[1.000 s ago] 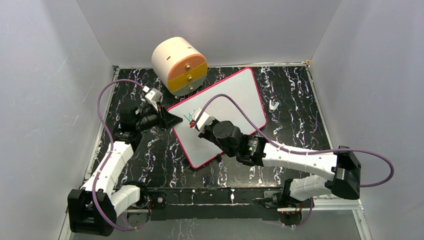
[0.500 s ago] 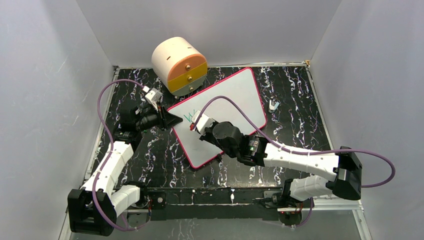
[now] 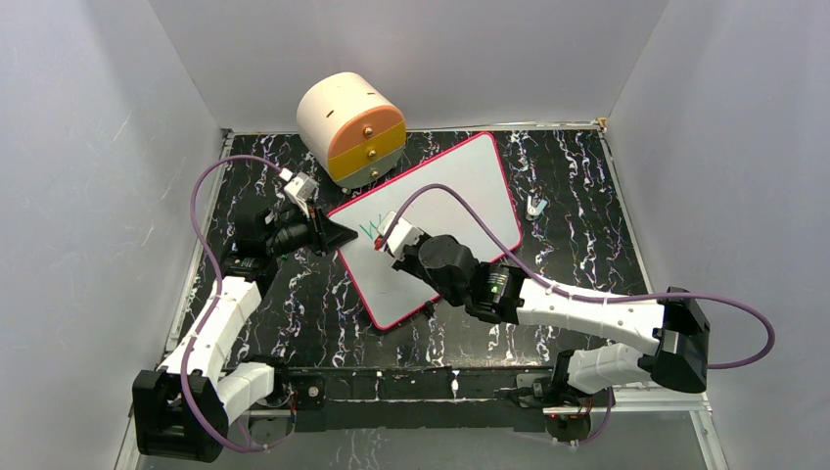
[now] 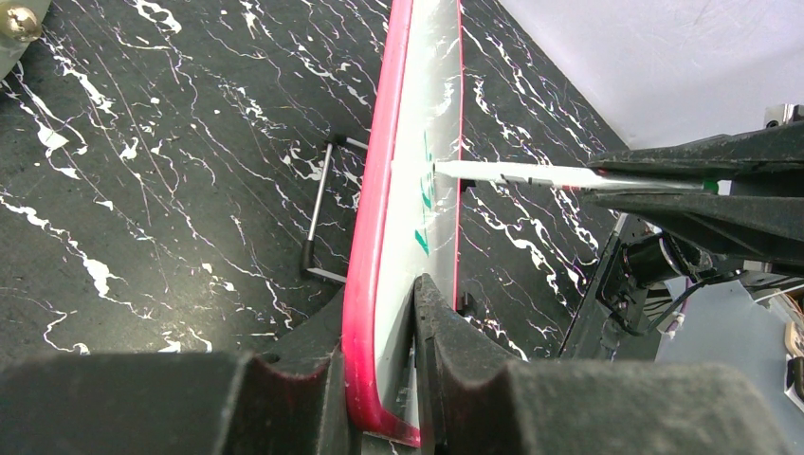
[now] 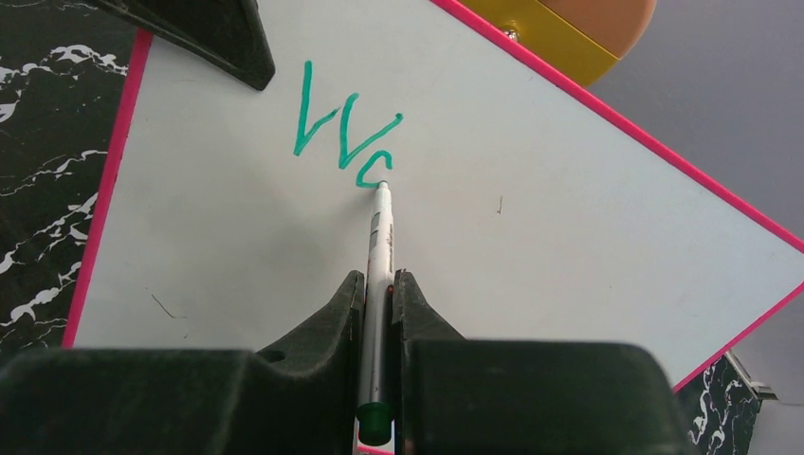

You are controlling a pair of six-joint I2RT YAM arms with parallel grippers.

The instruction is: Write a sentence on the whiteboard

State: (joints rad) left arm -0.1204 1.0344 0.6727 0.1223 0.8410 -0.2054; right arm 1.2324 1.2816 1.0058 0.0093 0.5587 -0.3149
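In the middle of the black marbled table (image 3: 587, 186), set askew: the whiteboard (image 3: 460, 191), white face up, with a thin pink rim. Just beside its far edge, a cream round box (image 3: 350, 125) with an orange and a yellow drawer front. Near its right edge, on the table, a small metal piece (image 3: 534, 206), too small to name.

Clamped on the left corner of the board: the left gripper (image 4: 381, 327), one finger on each side of the rim, both pressing on it. Reaching over the near part of the board from the right: the right gripper (image 5: 377, 284), squeezed tight on a white marker (image 5: 381, 232), with a green end cap showing between the fingers. Tip of the marker touching the white face.

Of the sentence (image 5: 343, 142), only a beginning in green near the left corner: a "W" and a small curved stroke, with the marker tip at the end of that stroke.
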